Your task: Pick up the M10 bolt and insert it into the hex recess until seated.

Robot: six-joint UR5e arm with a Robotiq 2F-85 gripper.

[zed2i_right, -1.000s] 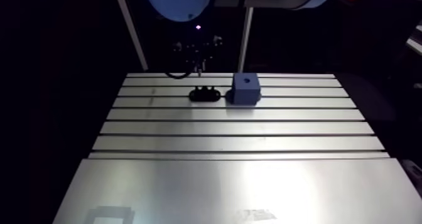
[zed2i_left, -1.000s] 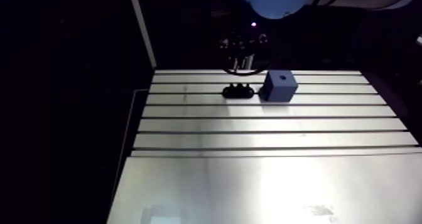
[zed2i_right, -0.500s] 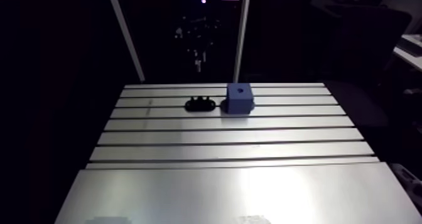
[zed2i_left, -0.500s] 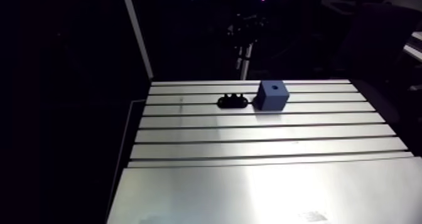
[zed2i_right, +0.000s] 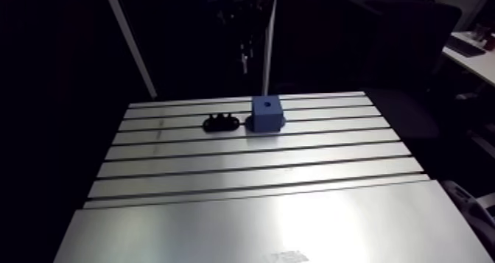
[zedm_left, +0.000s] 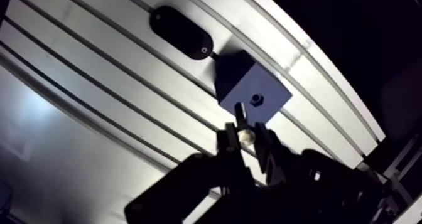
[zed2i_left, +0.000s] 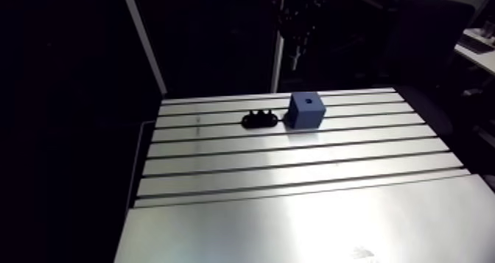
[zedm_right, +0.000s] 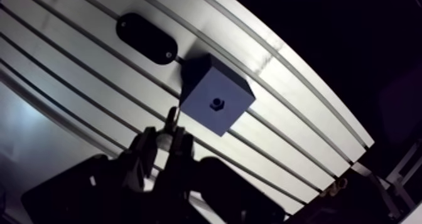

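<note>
In the wrist view the tool (zedm_left: pixel 245 139) is closed on the M10 bolt (zedm_left: pixel 240 112). The bolt's shiny head is pinched between the two fingers, and its dark shank points out ahead of them toward the blue block (zedm_left: pixel 242 82). The shank's tip lies over the block's near edge, short of the hex recess (zedm_left: pixel 255 100), which shows as a small dark hole in the block's top face. A black oval fixture (zedm_left: pixel 181 32) lies just beside the block, on the side away from the tool. Both rest on the slotted aluminium worktop (zed2i_left: pixel 295 179).

In the arm view the block and the fixture sit side by side in the upper middle of the frame, near the worktop's far edge, with the fixture to the block's left. The tool hangs dark at the frame's top, clear above the block and apart from it.
</note>
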